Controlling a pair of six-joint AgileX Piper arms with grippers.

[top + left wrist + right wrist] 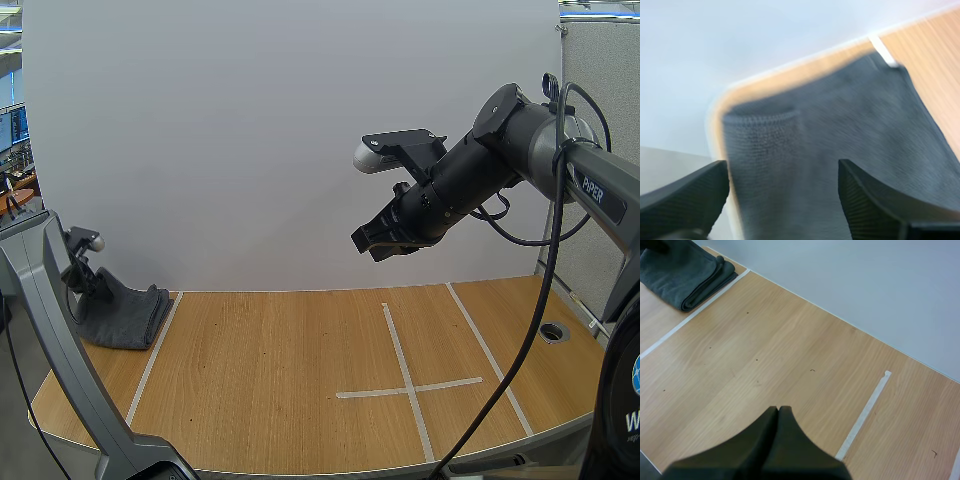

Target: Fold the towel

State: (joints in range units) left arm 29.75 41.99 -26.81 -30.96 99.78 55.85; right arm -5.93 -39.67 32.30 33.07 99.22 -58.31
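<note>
A dark grey towel [125,316] lies folded into a thick pad at the table's far left back corner, just outside the left tape line. My left gripper [80,276] hovers at its left end. In the left wrist view the gripper [782,200] is open, its fingers [875,205] wide apart above the towel [840,130], with the cloth's hemmed edge below them. My right gripper [383,238] is raised high over the table's middle, shut on nothing. Its fingers [778,412] lie together as one wedge, and the towel [685,272] sits far off beside the tape.
The wooden table [300,380] carries white tape lines: one on the left [152,360], a cross [408,388] right of centre, and a diagonal strip [490,355]. A round hole [553,331] sits near the right edge. A white wall stands behind the table.
</note>
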